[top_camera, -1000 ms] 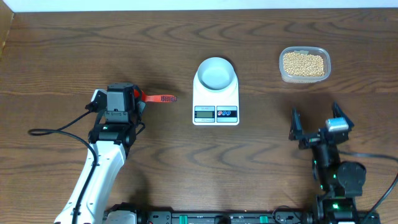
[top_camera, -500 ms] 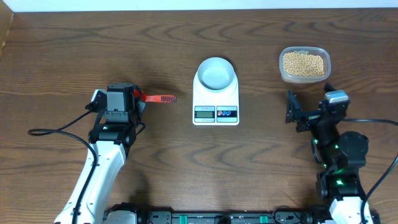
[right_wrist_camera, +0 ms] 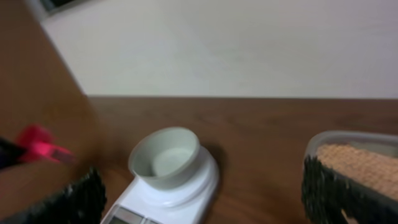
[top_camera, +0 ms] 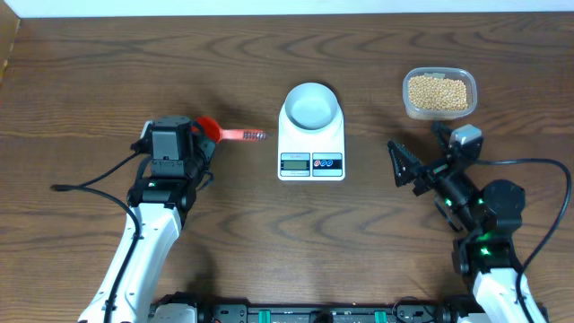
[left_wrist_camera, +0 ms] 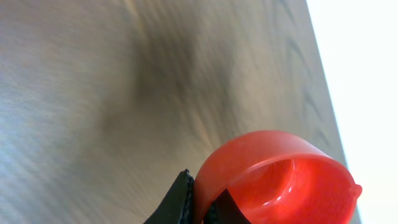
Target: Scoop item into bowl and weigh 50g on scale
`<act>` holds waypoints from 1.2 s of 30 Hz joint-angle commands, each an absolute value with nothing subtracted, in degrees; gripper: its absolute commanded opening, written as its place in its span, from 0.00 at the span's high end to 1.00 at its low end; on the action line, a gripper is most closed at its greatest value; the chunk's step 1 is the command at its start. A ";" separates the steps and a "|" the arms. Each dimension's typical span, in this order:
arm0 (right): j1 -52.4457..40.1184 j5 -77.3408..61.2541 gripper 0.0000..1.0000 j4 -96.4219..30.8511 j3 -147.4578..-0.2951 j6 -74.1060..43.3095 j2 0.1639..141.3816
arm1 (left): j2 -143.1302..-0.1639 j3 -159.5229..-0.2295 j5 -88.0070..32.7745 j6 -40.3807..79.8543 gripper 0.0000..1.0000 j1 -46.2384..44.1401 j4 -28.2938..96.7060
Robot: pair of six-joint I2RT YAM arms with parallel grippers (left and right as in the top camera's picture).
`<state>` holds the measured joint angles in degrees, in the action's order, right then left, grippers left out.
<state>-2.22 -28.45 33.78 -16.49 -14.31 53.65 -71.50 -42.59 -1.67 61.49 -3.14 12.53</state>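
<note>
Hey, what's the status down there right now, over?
Left gripper shut on red scoop. Right gripper open, empty. Bowl empty on scale; beans in tub. Nothing blocking.

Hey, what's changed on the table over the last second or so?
The right gripper, open, swung forward and left toward the scale. The left gripper, holding the red scoop, carried it slightly forward and toward the scale. The bowl on the scale and the tub of beans stayed put.
</note>
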 commanded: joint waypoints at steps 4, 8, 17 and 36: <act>-2.35 -49.43 0.01 56.77 -17.69 -33.06 64.79 | -70.94 -43.86 -17.85 61.69 0.93 -2.96 5.61; -2.35 -51.22 0.01 64.97 -17.69 -37.28 68.23 | -70.94 -43.86 -21.78 62.28 0.93 -3.11 2.70; -6.50 -48.84 0.01 68.53 -19.31 -37.26 73.32 | -71.05 -43.86 -20.43 62.28 0.93 -10.70 -6.61; -21.10 -47.92 0.43 68.31 -30.04 -31.03 87.46 | -71.11 -43.86 -18.41 58.81 0.93 -17.32 -7.20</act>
<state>-20.47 -48.71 68.16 -28.51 -33.32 87.26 -71.50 -42.59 -19.16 59.77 -15.75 -6.72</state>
